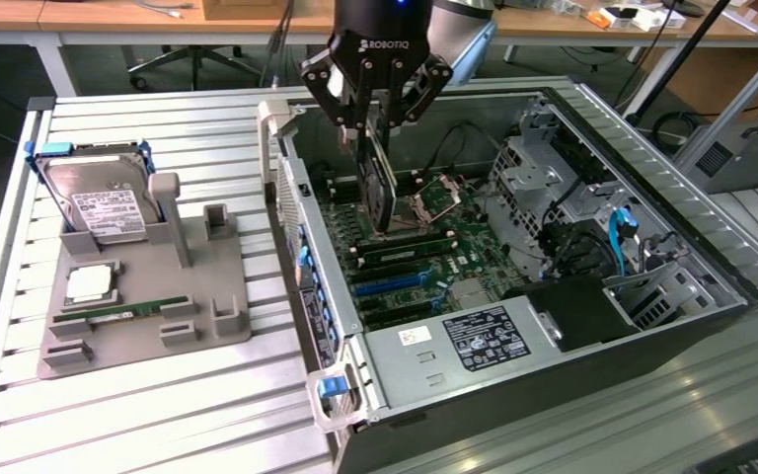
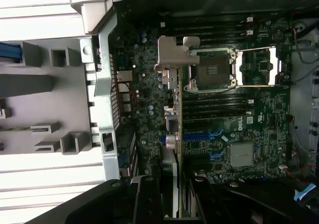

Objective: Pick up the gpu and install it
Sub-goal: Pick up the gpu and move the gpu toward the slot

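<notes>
Claw (image 1: 376, 126) grips gpu (image 1: 379, 188) — upright above motherboard (image 1: 465, 262).

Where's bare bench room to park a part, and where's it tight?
Free: table slats in front of the grey fixture, and the slats behind the hard drive. Tight: inside the case, where the gripper holds the gpu.

Slatted table (image 1: 155, 128): holder (image 1: 208, 286), computer case (image 1: 399, 363)

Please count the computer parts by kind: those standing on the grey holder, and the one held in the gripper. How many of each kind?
hard drive: 1
processor: 1
memory stick: 1
gpu: 1
Total: 4
</notes>
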`<action>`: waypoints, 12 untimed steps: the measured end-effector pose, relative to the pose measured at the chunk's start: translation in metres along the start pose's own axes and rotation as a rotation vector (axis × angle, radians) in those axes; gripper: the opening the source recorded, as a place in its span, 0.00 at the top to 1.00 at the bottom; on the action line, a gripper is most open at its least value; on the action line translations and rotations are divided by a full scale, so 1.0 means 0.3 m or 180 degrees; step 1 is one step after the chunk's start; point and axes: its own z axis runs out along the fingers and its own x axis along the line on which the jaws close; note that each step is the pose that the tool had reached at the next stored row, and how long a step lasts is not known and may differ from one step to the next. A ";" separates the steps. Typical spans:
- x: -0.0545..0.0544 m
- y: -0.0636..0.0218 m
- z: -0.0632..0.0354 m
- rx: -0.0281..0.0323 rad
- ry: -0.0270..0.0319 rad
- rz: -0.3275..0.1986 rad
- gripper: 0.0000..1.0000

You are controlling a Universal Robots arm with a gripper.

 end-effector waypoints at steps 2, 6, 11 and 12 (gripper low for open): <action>0.000 0.001 0.007 0.0001 0.0000 0.0000 0.73; -0.002 0.003 0.025 0.0002 0.0000 0.0000 0.73; -0.003 0.005 0.045 0.0004 0.0000 0.0000 0.73; -0.003 0.005 0.049 0.0005 0.0000 0.0000 0.73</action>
